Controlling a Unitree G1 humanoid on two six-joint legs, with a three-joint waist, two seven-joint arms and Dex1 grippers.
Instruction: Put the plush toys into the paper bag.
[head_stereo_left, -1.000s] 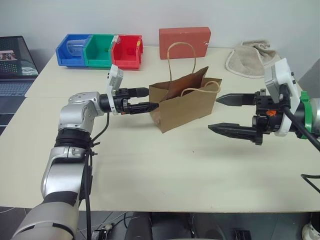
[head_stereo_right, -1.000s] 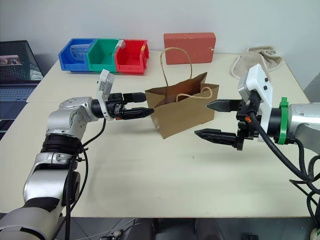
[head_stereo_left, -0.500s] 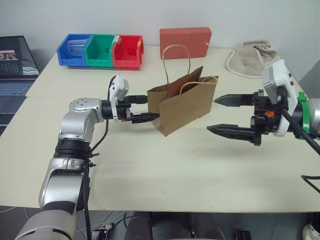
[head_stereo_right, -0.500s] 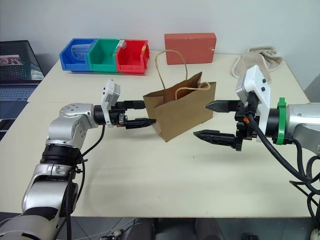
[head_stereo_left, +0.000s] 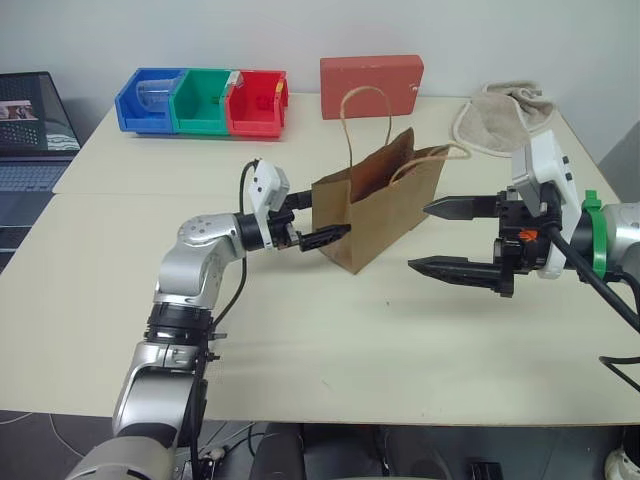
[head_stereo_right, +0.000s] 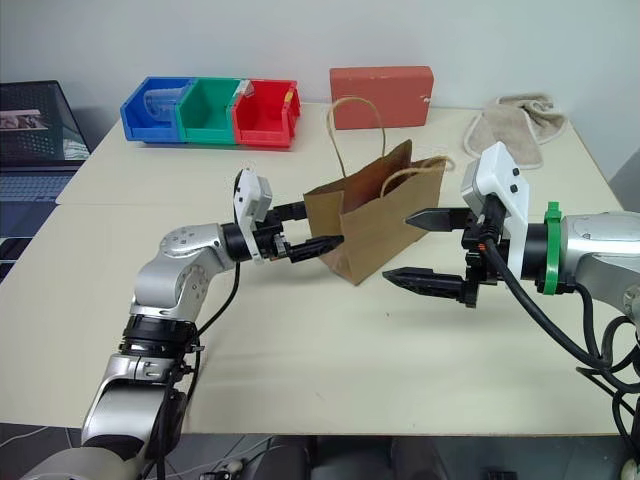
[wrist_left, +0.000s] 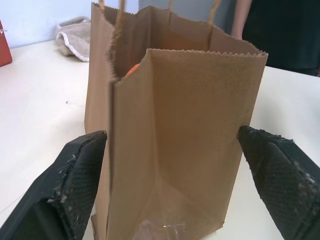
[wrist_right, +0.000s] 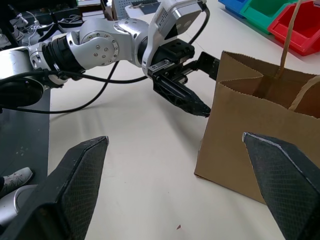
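Plush toys are hard to make out: a sliver of orange (wrist_left: 132, 70) shows just inside the mouth of the plain brown kraft paper bag (head_stereo_left: 385, 205), probably the carrot toy already dropped in; the white egg toy cannot be made out, so whether it is in the bag is unclear. Judged from that and from the bare cream desk (head_stereo_left: 300, 330) around the bag, loading looks mostly or wholly done, with only a check or a final placement left. The left end effector (head_stereo_left: 318, 226) has its two black fingers spread wide on either side of the bag's near end, one fingertip touching or almost touching the paper, gripping nothing. The right end effector (head_stereo_left: 455, 239) hovers just beside the bag's other end, fingers also spread wide and empty. Beyond the bag stand one red rectangular box (head_stereo_left: 371, 86), three plastic bins in a row (blue, green, red) (head_stereo_left: 201, 101) and one beige folded towel (head_stereo_left: 504, 115). Counted: one bag with two cord handles, one toy glimpsed.
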